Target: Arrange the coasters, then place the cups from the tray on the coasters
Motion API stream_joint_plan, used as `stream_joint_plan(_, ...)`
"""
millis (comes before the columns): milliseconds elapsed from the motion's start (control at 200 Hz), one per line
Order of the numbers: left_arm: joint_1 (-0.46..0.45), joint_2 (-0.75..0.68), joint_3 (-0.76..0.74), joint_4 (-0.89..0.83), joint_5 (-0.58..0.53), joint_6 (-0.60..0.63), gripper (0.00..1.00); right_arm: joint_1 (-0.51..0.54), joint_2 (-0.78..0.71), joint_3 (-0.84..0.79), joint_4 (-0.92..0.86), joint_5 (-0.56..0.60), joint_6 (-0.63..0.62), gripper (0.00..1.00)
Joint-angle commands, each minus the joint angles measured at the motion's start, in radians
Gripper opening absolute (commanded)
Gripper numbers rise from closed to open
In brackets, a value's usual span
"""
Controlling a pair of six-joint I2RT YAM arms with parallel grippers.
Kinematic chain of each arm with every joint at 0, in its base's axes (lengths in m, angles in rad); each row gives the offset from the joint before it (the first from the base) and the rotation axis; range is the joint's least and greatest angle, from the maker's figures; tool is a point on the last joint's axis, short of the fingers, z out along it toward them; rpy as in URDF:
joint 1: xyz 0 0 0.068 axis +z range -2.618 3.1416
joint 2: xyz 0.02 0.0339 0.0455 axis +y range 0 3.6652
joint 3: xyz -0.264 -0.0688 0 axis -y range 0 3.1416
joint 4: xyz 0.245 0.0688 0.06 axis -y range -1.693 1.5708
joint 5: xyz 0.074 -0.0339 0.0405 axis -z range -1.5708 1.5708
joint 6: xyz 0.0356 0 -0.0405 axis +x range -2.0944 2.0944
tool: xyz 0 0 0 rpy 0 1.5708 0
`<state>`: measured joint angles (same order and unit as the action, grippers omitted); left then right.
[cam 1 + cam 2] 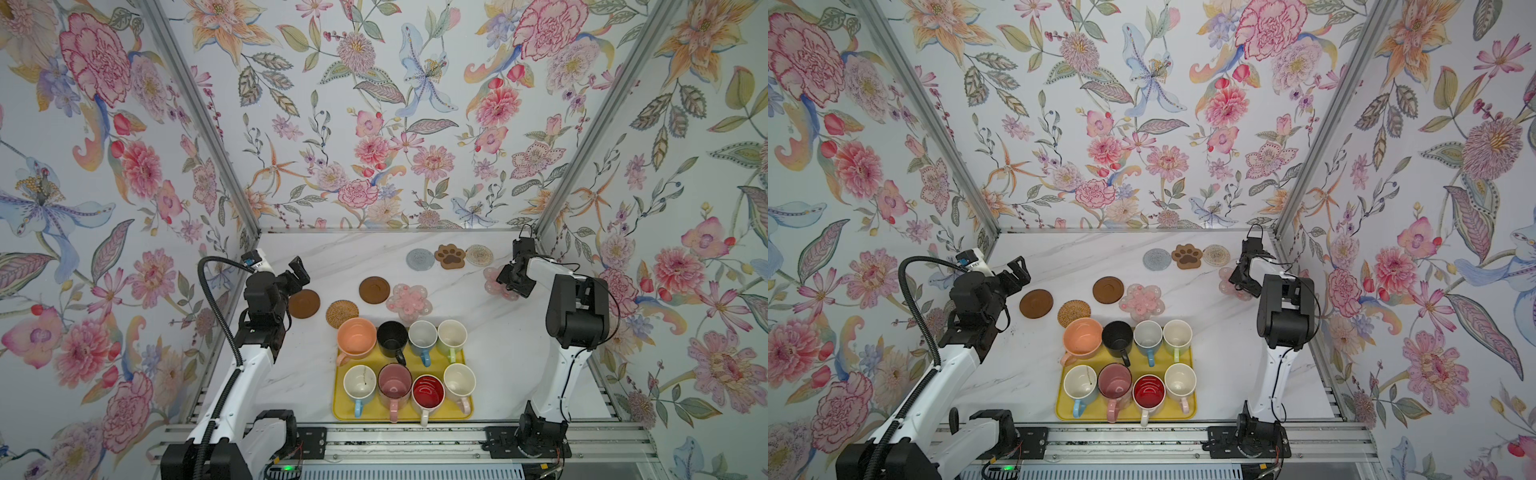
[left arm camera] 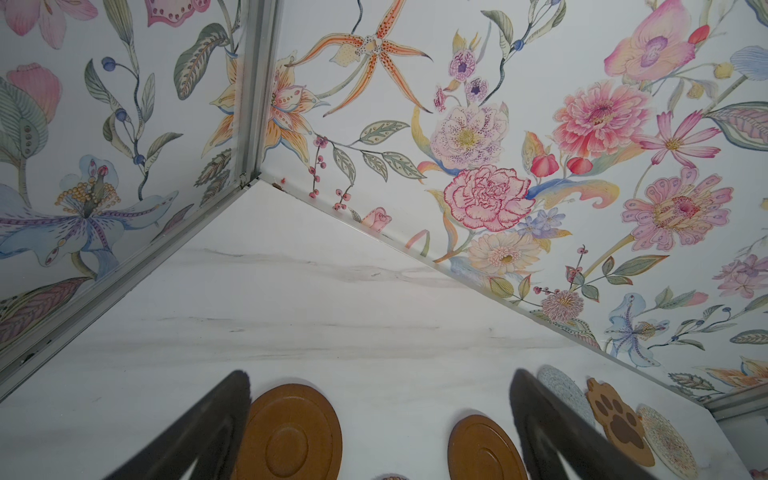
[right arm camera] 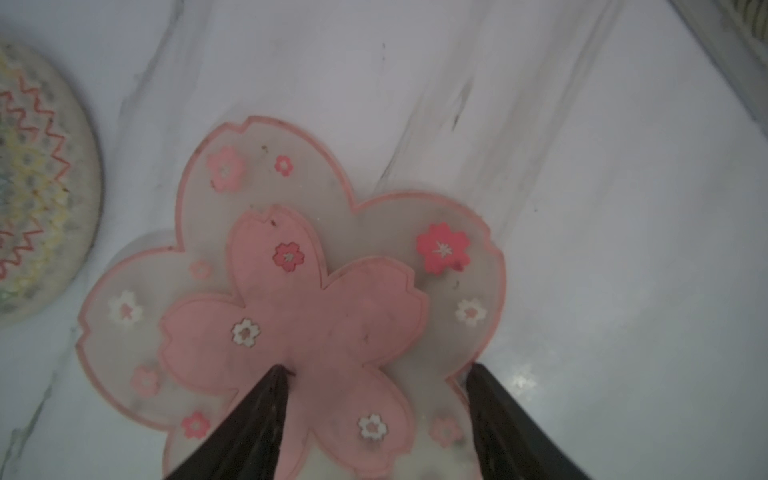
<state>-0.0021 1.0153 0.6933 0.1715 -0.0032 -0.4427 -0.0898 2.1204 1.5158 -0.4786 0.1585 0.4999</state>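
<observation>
Several cups stand on the yellow tray [image 1: 338, 409], among them a peach cup [image 1: 356, 336], a black one [image 1: 391, 337] and a red-inside one [image 1: 428, 392]. Coasters lie beyond the tray: two dark brown discs [image 1: 304, 304] [image 1: 374, 289], a rattan round [image 1: 342, 314], a pink flower [image 1: 409, 298], a grey round [image 1: 420, 259], a paw [image 1: 450, 256] and a clear round [image 1: 478, 254]. My right gripper [image 3: 379, 368] is open, its tips down on a second pink flower coaster [image 3: 340, 316] that lies flat. My left gripper [image 2: 380, 374] hangs wide open and empty above the left brown disc [image 2: 291, 436].
Flowered walls close the marble table on the left, back and right. The right gripper [image 1: 509, 286] works close to the right wall. An aluminium rail [image 1: 415, 440] runs along the front edge behind both arm bases.
</observation>
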Motion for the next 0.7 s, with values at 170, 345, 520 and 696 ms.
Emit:
stream_joint_plan(170,0.015,-0.032,-0.014,-0.03,0.005,-0.001,0.99,0.026,-0.093,-0.009,-0.061,-0.009,-0.046,0.73)
stream_joint_plan(345,0.016,-0.025,-0.01,-0.029,0.006,0.002,0.99,0.111,-0.188,-0.106,-0.036,0.038,-0.027,0.81)
stream_joint_plan(520,0.018,-0.018,-0.009,-0.028,0.013,0.002,0.99,0.152,-0.171,-0.117,-0.029,0.044,0.004,0.85)
stream_joint_plan(696,0.019,-0.026,-0.021,-0.025,0.012,0.001,0.99,0.165,-0.135,-0.118,-0.03,0.047,0.029,0.86)
